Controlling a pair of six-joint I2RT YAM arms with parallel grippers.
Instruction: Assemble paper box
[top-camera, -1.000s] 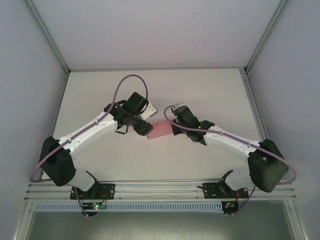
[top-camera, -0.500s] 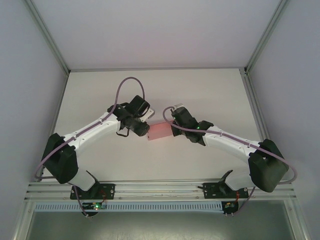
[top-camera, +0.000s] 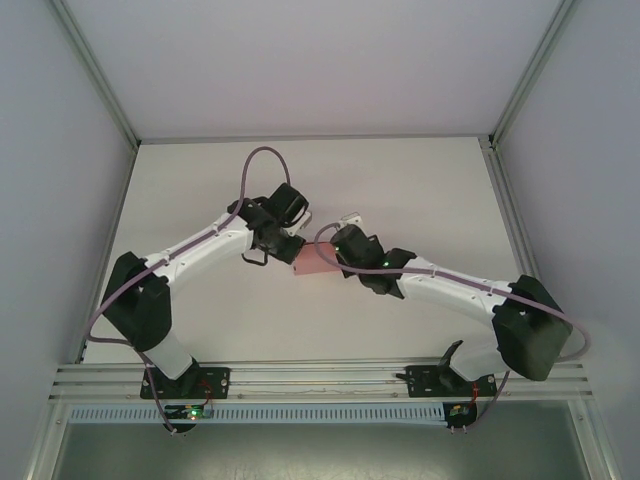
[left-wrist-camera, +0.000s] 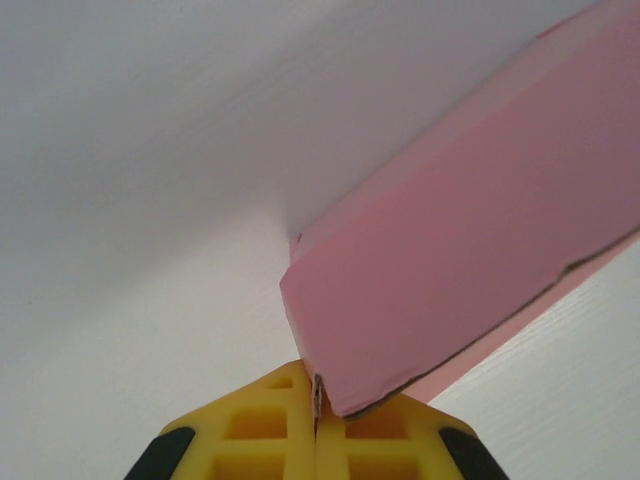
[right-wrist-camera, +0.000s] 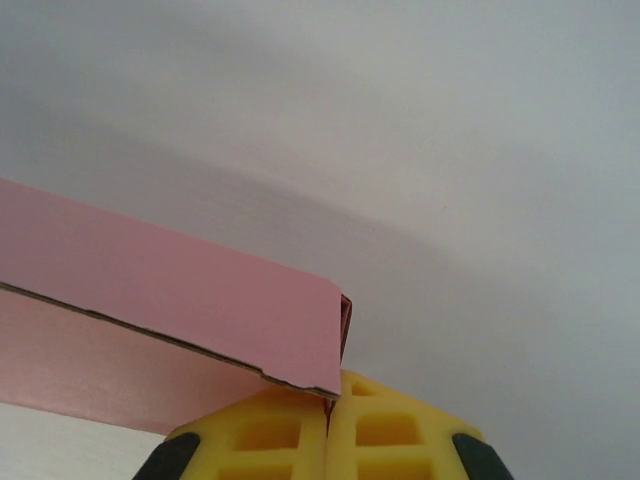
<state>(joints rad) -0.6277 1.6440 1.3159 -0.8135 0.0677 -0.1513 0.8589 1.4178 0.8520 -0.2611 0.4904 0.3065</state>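
Observation:
The paper box is pale pink card, held between both arms over the middle of the white table. In the left wrist view the paper box runs up to the right, and my left gripper is shut on its lower corner edge. In the right wrist view the paper box stretches off to the left, with my right gripper shut on its near corner edge. From above, the left gripper and the right gripper meet the box from opposite ends.
Grey enclosure walls and metal frame posts surround the table. An aluminium rail with both arm bases runs along the near edge. Purple cables loop over each arm.
Both grippers have stayed about as far apart, and the box has shifted slightly left and looks narrower from above. The left arm's elbow has swung inward and its wrist has moved right.

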